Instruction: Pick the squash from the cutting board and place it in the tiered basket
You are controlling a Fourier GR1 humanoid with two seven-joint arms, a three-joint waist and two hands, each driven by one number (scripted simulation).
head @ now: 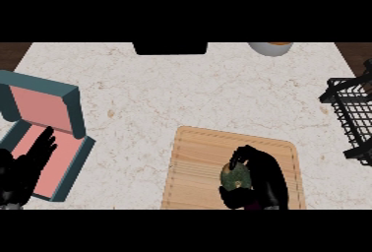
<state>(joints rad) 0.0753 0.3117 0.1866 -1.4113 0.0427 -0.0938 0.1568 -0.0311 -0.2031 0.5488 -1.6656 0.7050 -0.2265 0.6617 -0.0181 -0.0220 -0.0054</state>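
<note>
A dark green squash (235, 177) lies on the wooden cutting board (203, 162) at the lower middle of the counter. My right hand (263, 178) is curled round it, fingers over its top and right side, thumb below, hiding much of it. The squash still rests on the board. The black wire tiered basket (352, 115) stands at the right edge, partly cut off. My left hand (25, 167) rests open at the lower left, fingers pointing up over a box.
A teal box with a pink inside (44, 133) lies open at the left. A black object (170, 47) and a pale bowl (271, 47) sit at the counter's far edge. Bare marble counter (218, 93) lies between the board and the basket.
</note>
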